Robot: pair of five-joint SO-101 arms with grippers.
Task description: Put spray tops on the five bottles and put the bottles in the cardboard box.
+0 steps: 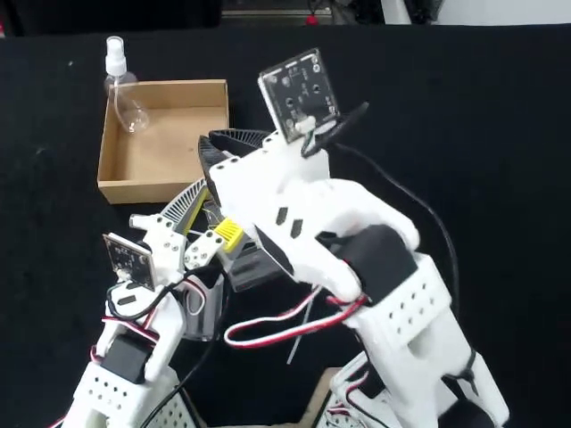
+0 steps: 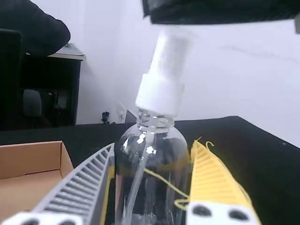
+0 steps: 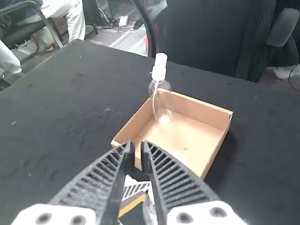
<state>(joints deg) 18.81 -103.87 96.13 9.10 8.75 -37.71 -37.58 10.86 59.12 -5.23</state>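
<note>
Bottle (image 2: 149,159) (sprayer (image 2: 161,79) on), left end effector (image 2: 153,146) clamping

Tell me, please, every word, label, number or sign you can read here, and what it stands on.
None can be read.
Upper board: tiny marks, too small to read.
Lower board: tiny marks, too small to read.
Box: plain, no print.
Boxed bottle: clear, no label.
Held bottle: clear, no label.
</note>
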